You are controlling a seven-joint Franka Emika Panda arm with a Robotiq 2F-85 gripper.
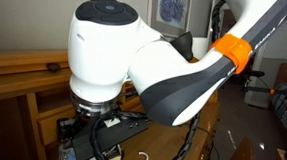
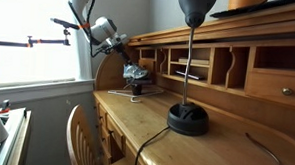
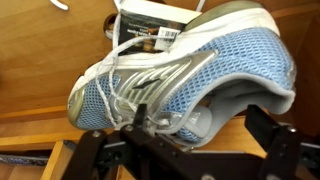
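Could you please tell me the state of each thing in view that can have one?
gripper: open, close over the sneaker, holding nothing.
sneaker: laced, propped up above the desk, not gripped.
desk lamp: upright, unlit.
small drawer: shut.

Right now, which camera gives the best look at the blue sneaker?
The wrist view: the sneaker fills the picture, its blue mesh, white laces and silver stripes clear. In an exterior view it is only a small, far-off shape above the desk. In an exterior view the robot arm partly blocks it.
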